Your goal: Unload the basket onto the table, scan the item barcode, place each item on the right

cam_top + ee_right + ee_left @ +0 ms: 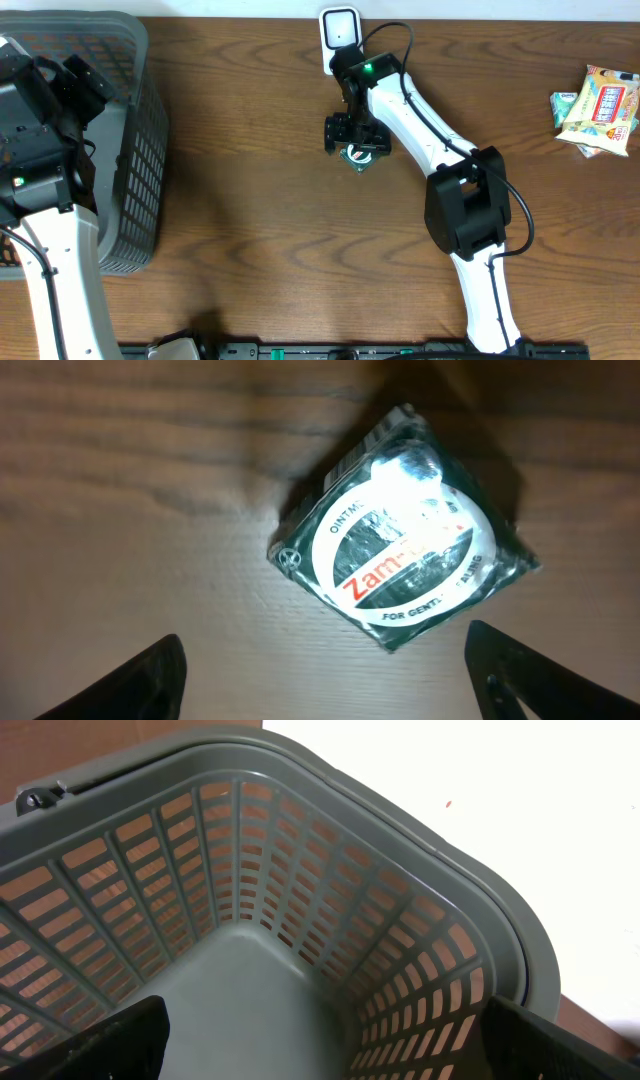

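Masking ointment packet (pixel 400 550) overhead: right claw (pixel 355 133); wrist view partly glare-washed.

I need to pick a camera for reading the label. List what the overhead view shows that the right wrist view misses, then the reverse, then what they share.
Overhead only: the grey basket, the white scanner and the snack packs. Right wrist only: the printed face of the ointment packet, its lettering partly readable under glare. Both: that packet lying on the wooden table beneath the open right gripper.
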{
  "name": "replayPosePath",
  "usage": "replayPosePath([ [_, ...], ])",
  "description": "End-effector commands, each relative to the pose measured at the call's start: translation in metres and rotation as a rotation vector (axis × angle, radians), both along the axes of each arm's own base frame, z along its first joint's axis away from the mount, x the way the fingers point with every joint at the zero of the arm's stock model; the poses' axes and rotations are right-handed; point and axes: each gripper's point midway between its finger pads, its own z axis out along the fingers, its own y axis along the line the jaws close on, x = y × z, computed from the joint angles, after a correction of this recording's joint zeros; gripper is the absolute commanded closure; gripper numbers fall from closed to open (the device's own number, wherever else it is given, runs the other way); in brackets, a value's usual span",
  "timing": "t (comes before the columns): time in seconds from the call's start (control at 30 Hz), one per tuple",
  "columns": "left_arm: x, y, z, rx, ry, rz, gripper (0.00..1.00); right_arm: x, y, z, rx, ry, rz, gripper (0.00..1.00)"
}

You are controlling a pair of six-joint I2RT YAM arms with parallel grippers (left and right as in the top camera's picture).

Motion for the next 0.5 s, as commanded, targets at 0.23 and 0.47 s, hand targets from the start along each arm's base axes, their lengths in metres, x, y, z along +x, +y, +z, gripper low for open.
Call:
replayPosePath([
  [0.23,0.0,0.003,0.006,0.013,-0.007,0.002,0.02,0.012,-0.018,0.001,-0.169,-0.079,-0.412,0.11],
  [0.47,0.001,0.002,0.006,0.012,-0.007,0.002,0.02,0.015,-0.023,0.0,-0.221,-0.121,-0.42,0.09],
])
